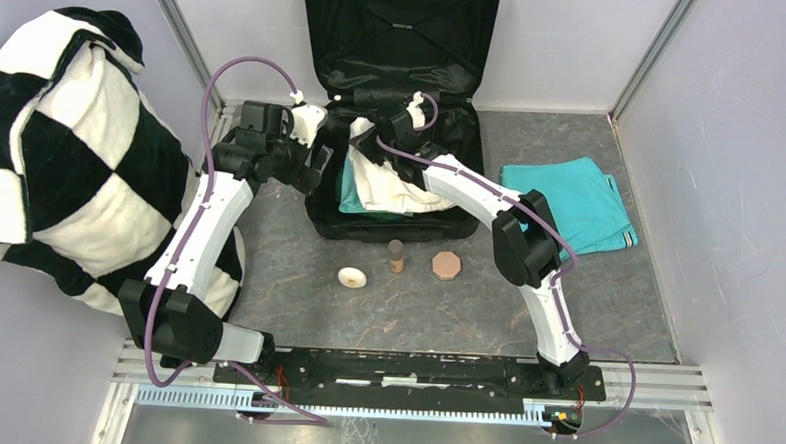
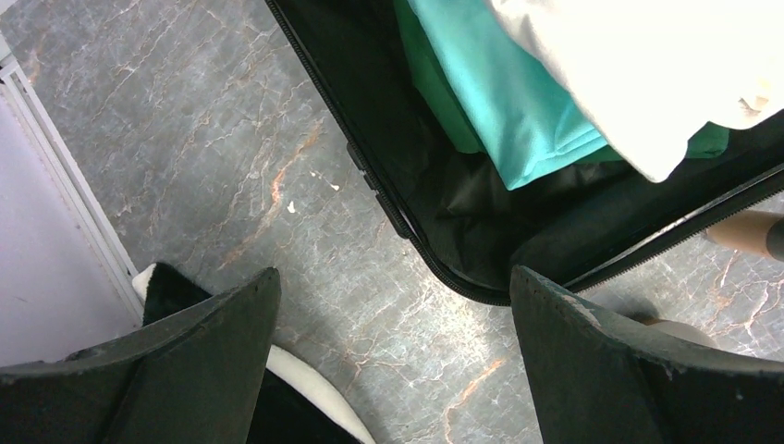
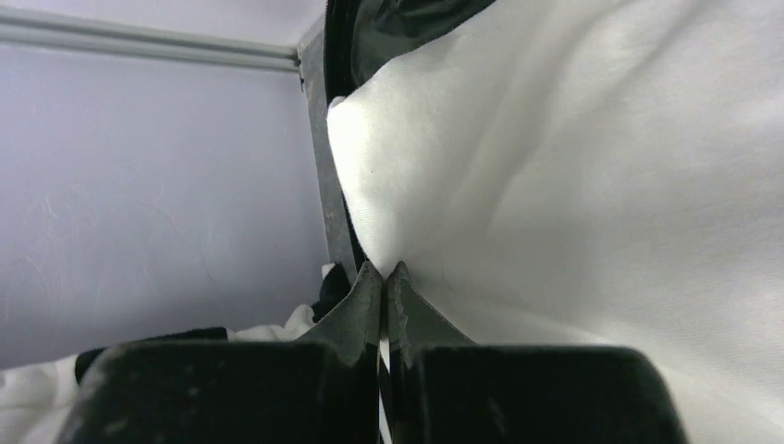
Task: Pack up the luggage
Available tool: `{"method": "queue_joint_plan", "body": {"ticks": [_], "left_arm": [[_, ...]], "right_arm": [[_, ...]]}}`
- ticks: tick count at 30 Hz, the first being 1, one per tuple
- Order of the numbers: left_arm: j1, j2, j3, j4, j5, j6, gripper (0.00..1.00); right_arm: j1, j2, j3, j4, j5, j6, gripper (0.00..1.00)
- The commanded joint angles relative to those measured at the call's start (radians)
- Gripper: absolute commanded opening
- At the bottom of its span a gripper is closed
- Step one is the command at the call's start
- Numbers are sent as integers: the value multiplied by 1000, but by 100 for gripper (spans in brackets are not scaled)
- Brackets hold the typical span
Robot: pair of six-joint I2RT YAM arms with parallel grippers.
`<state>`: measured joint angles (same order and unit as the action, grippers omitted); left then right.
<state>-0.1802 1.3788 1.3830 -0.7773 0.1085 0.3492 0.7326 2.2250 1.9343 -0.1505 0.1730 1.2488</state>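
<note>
The black suitcase point(image 1: 394, 225) lies open at the back, lid up against the wall. A folded teal garment point(image 1: 353, 192) lies in it, with a white garment point(image 1: 396, 187) on top. My right gripper point(image 1: 365, 133) is shut on a fold of the white garment point(image 3: 555, 166), held over the case. My left gripper point(image 1: 319, 169) is open and empty, hovering at the case's left rim point(image 2: 407, 231); its view shows the teal garment point(image 2: 499, 111) and the white garment point(image 2: 647, 74) inside.
A second teal garment point(image 1: 567, 202) lies folded right of the case. A white ring point(image 1: 352, 277), a brown cylinder point(image 1: 396, 254) and a brown octagonal block point(image 1: 447, 265) sit in front of it. A black-and-white checkered blanket point(image 1: 62, 148) fills the left side.
</note>
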Motion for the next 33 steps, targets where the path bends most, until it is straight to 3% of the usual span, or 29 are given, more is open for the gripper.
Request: {"method": "queue_joint_plan", "body": {"ticks": [1, 6, 10, 14, 16, 19, 22, 29, 33], "left_arm": [[1, -15, -3, 7, 24, -22, 100], [1, -7, -13, 8, 40, -26, 100], [1, 2, -30, 19, 60, -33, 100], [-1, 19, -32, 26, 69, -40, 100], [-2, 26, -27, 29, 80, -42, 100], [-18, 44, -6, 37, 94, -53, 100], [-51, 78, 14, 57, 97, -69, 100], [-150, 215, 65, 118, 60, -119, 100], [-159, 286, 90, 145, 54, -138, 100]], "right_arm": [[29, 42, 52, 69, 97, 132, 0], [33, 151, 170, 53, 50, 137, 1], [18, 165, 185, 57, -15, 57, 53], [-31, 61, 77, 60, -67, -83, 67], [-70, -32, -53, 168, -132, -137, 68], [-135, -95, -108, 249, -327, -205, 68], [-180, -97, -104, 226, -544, -263, 58], [-185, -204, -475, 277, -598, -339, 41], [-161, -144, -520, 206, -586, -412, 38]]}}
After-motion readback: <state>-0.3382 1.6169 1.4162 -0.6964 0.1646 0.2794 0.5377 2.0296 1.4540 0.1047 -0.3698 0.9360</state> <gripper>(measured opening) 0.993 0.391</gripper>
